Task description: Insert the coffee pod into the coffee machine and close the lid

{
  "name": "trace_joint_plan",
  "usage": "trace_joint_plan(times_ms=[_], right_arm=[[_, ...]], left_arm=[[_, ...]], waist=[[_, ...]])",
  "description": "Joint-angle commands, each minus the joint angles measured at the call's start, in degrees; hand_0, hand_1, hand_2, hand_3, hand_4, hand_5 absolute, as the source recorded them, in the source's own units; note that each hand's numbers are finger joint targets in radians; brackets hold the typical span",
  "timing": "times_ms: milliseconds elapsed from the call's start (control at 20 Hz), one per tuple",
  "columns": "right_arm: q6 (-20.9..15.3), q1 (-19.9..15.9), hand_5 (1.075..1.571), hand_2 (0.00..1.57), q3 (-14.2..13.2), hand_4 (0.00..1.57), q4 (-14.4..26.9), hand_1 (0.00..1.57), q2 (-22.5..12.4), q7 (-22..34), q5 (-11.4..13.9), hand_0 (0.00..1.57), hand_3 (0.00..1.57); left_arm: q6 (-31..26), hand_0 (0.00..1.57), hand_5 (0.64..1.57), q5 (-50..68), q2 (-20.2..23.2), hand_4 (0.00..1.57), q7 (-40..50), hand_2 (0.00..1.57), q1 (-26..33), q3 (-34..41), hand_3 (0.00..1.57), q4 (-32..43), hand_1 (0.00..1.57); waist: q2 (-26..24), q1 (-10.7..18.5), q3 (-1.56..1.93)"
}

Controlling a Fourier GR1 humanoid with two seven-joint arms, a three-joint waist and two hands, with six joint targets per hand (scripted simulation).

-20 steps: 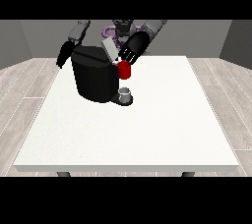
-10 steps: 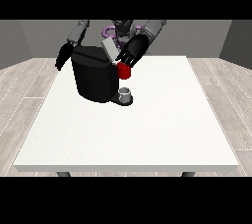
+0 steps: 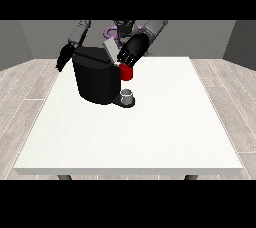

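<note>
At the coffee machine (image 3: 97, 79), far left: lid (image 3: 110, 51) up, hand at the view's right (image 3: 132, 51) beside it, fingers unclear; lid closing left, pod unseen.

Even, fairly bright light falls from above on the large white rectangular worktop (image 3: 150, 127), whose surface shows no glare or hot spots. The black boxy coffee machine (image 3: 95, 79) reads as a nearly flat dark mass with little inner detail, and it lays only a faint soft shadow at its base. The grey walls behind are dimmer. Straight edges show no bending toward the frame's sides.
</note>
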Motion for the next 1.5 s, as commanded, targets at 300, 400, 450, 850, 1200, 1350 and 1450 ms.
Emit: trace_joint_plan(times_ms=[300, 400, 450, 850, 1200, 1350, 1450], right_arm=[[0.68, -0.79, 1.571, 0.0, -0.5, 0.0, -0.64, 0.0, -1.09, 0.75, -0.4, 0.0, 0.0], [-0.34, -1.93, 1.571, 0.0, 0.14, 0.0, -1.04, 0.0, -0.06, 2.01, 0.16, 0.0, 0.0], [-1.8, -0.93, 1.571, 0.0, 0.62, 0.0, -0.73, 0.0, 0.36, 3.81, 1.47, 0.0, 0.0], [-1.65, -1.47, 1.571, 0.0, 0.67, 0.0, -2.68, 0.0, 0.25, 1.07, 1.25, 0.0, 0.0], [-1.68, -0.83, 1.571, 0.0, 1.08, 0.1, -2.37, 0.0, 0.4, 0.78, 1.59, 0.0, 0.0], [-1.69, -2.75, 1.571, 0.0, 0.97, 0.07, -2.75, 0.0, -0.12, 2.89, 1.83, 0.0, 0.0], [-3.57, -1.86, 1.571, 0.0, 3.62, 0.22, -3.91, 0.0, 2.06, 2.83, 4.13, 0.0, 0.0]], left_arm=[[3.02, 1.23, 1.571, -2.66, 1.26, 0.0, -1.43, 1.24, -0.46, -1.14, 1.16, 0.22, 1.23], [4.66, 1.22, 1.571, -4.2, 1.53, 0.0, -1.94, 1.23, -0.83, -2.1, 1.1, 0.24, 1.22], [3.91, 1.21, 1.571, -5.76, 0.78, 0.0, -2.9, 1.22, 1.01, -4.46, 1.1, -0.1, 1.21], [7.67, 1.11, 1.571, -6.17, 2.05, 0.0, -5.15, 1.14, 0.76, -2.88, 1.02, 1.22, 1.11], [8.33, 1.25, 1.571, -4.45, 3.78, 0.0, -8.36, 1.21, -1.54, -0.29, 0.96, 0.98, 1.25], [8.42, 1.24, 1.571, -4.67, 3.57, 0.0, -6.67, 1.2, -2.71, 0.15, 0.97, 1.7, 1.24], [10.0, 1.22, 1.571, -5.27, 3.79, 0.0, -9.7, 1.2, -0.99, -0.44, 0.98, 1.72, 1.22]], waist=[[0.46, -0.89, 0.03], [1.88, -1.13, 0.03], [-0.61, 0.28, 0.02], [3.57, -1.01, 0.03], [4.75, -1.58, 0.02], [4.28, -2.45, 0.03], [4.86, -1.66, 0.0]])
